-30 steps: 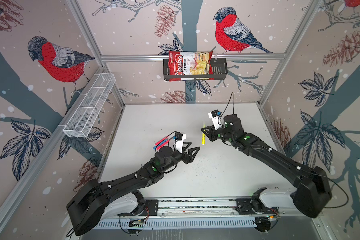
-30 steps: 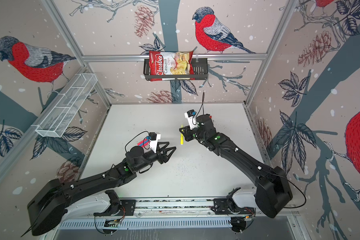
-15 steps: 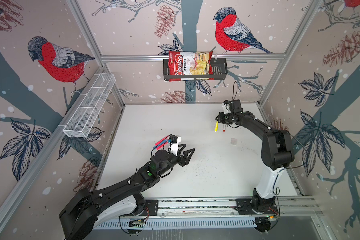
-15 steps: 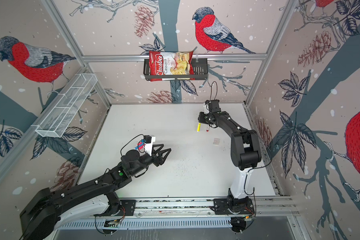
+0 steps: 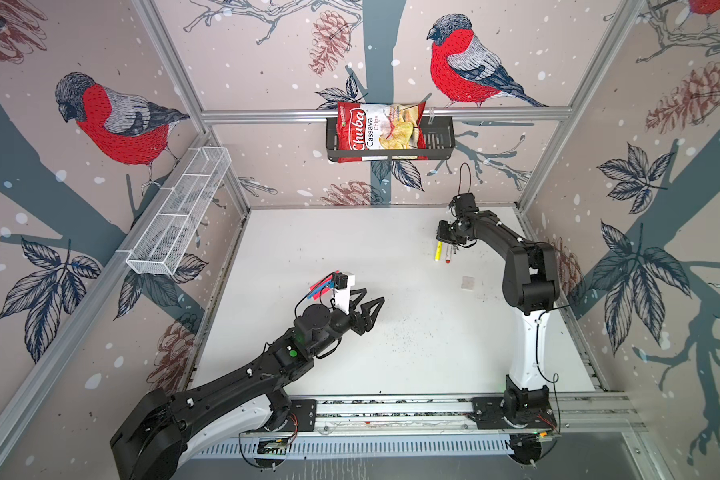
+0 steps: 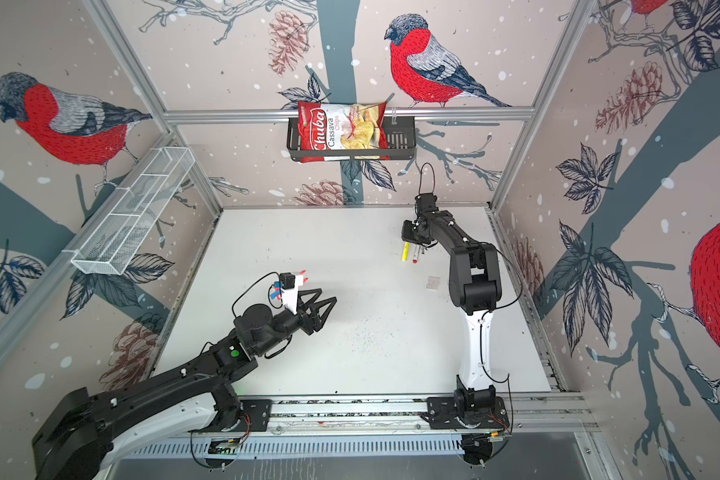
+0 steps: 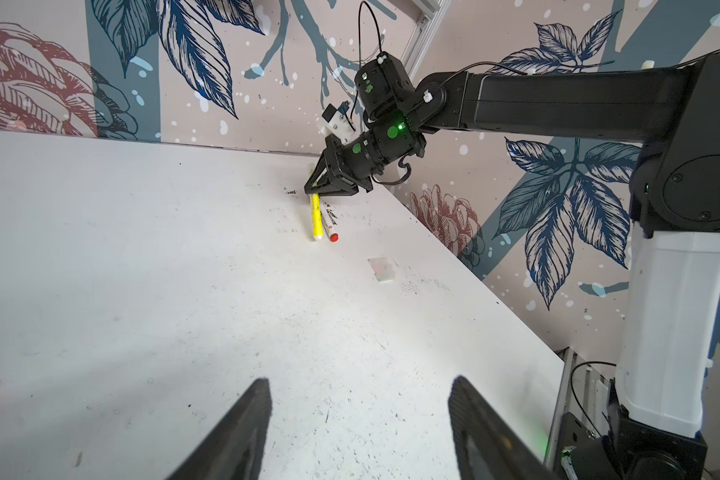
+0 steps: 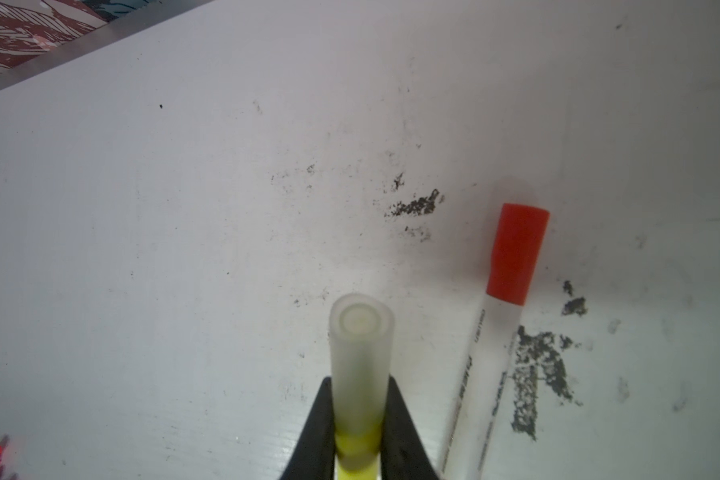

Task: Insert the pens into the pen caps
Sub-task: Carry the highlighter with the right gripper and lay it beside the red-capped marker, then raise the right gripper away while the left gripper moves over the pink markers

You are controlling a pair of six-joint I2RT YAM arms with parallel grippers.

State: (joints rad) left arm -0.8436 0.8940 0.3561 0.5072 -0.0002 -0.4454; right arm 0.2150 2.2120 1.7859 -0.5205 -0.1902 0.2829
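I find the right gripper clamped on the yellow pen, which is seated in its clear cap, back-right of the basket holding a chips bag. The white pen, in its red cap, lies alongside. The left gripper stands apart, empty.

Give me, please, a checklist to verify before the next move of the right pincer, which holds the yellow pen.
1. Grip: right pincer is shut on the yellow pen. Ok.
2. Capping: the translucent cap sits over the pen's end. Ok.
3. Neighbour: the white marker lies close beside the pen, with a gap showing in the right wrist view. Ok.
4. The marker's red cap is on. Ok.
5. Support: whether the yellow pen already rests on the table. Cannot tell.
6. Left pincer is open, empty and far from the pen. Ok.
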